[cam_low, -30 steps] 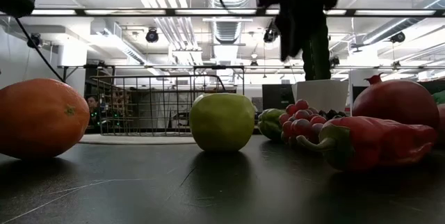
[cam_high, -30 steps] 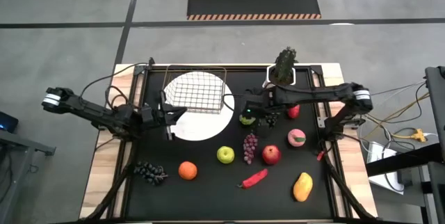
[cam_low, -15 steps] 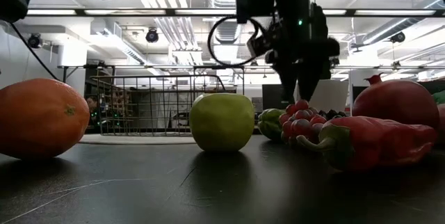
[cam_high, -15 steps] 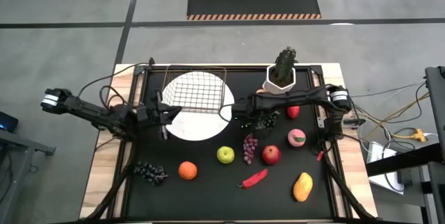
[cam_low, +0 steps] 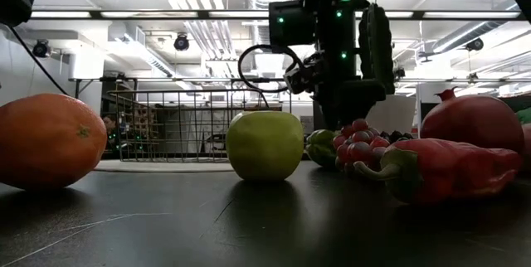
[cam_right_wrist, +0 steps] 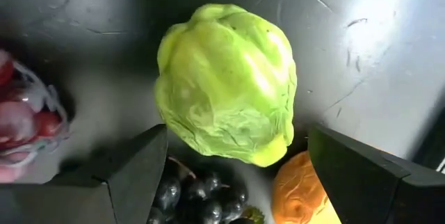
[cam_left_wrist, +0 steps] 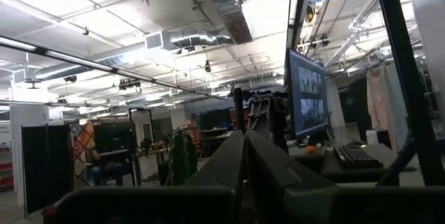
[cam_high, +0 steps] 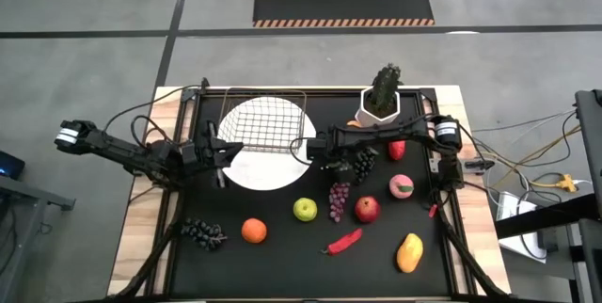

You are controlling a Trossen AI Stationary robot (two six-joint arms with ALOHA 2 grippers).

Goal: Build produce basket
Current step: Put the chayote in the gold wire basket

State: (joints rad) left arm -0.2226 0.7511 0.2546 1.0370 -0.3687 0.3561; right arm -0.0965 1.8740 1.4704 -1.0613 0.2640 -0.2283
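Right claw [cam_right_wrist: 233, 175]: fingers apart, straddling green fruit [cam_right_wrist: 226, 81]; grapes [cam_right_wrist: 198, 196] partly hidden beneath. Left claw [cam_left_wrist: 245, 175]: fingers together.

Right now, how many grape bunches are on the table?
3. One dark bunch left of the orange; a reddish bunch between the green apple and red apple; a second dark bunch beside the right gripper; more may be hidden.

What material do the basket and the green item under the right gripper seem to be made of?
The basket looks like thin metal wire: see-through open mesh. The green item under the right gripper seems moulded plastic or foam, with a slight sheen and soft ridges; hard to say which.
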